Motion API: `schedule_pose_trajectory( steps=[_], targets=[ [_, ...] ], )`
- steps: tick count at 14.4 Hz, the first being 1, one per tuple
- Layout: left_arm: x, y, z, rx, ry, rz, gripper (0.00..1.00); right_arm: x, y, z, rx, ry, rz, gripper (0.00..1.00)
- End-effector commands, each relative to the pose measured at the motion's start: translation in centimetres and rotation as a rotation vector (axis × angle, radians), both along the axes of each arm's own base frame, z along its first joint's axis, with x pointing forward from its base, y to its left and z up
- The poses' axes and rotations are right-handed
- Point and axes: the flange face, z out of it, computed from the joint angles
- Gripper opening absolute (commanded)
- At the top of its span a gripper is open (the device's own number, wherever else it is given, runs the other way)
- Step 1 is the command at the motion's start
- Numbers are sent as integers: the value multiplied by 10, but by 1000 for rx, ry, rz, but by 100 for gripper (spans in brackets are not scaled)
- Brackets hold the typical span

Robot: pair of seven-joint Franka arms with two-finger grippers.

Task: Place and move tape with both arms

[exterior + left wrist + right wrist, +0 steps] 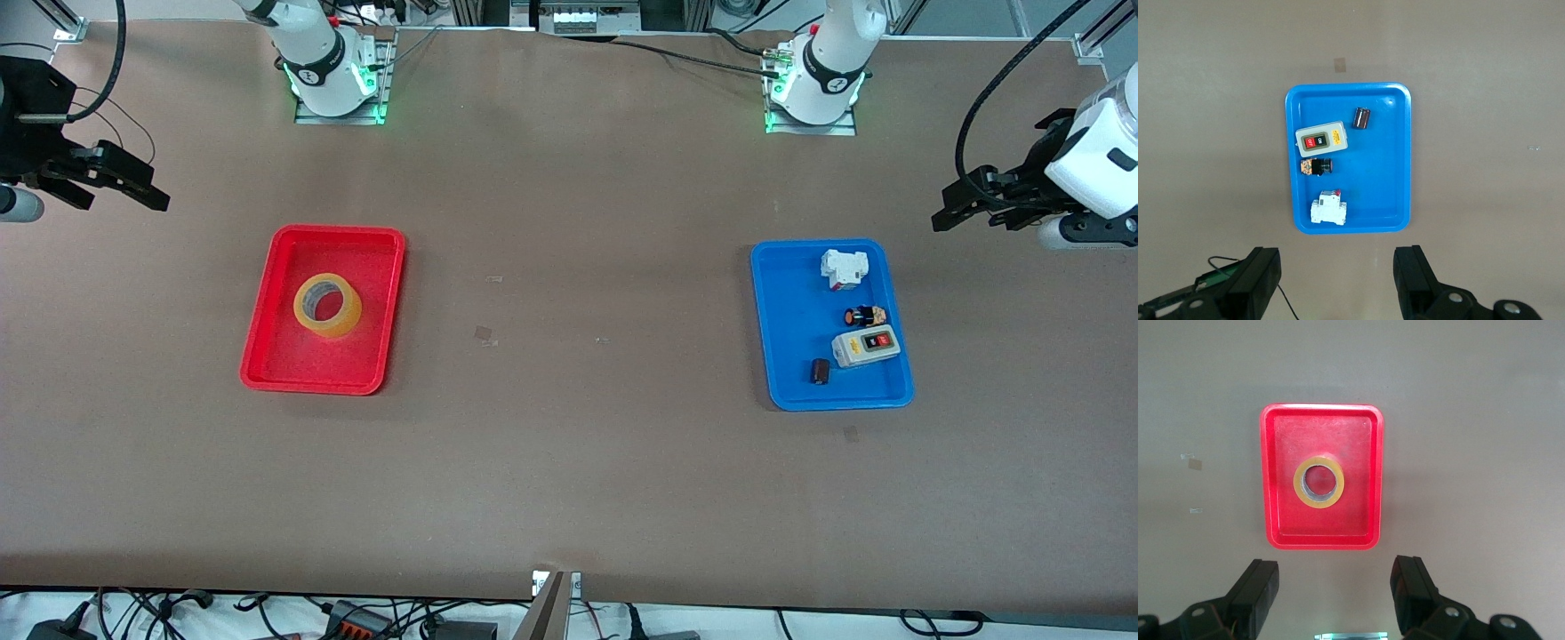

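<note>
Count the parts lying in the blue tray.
4, all in the blue tray: white breaker farthest from the front camera, then black-and-orange part, grey switch box, dark part nearest.

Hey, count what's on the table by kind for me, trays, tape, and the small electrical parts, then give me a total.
Trays: 2, the red tray and the blue tray
Tape: 1, the tape in the red tray
Electrical parts: 4, all in the blue tray: white breaker, push button, switch box, small dark part
Total: 7
</note>
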Motion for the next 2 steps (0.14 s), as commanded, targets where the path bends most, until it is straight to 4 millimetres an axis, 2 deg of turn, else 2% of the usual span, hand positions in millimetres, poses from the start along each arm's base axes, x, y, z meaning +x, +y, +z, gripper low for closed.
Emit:
schedule_pose_trajectory(
  steps=[1, 2],
  targets=[
    [-3, -1, 4, -3, -5, -14, 100, -1, 2, 5, 8, 4, 16, 99],
    [-3, -1, 4, -3, -5, -14, 100, -1, 2, 5, 7, 2, 11, 98]
  ],
)
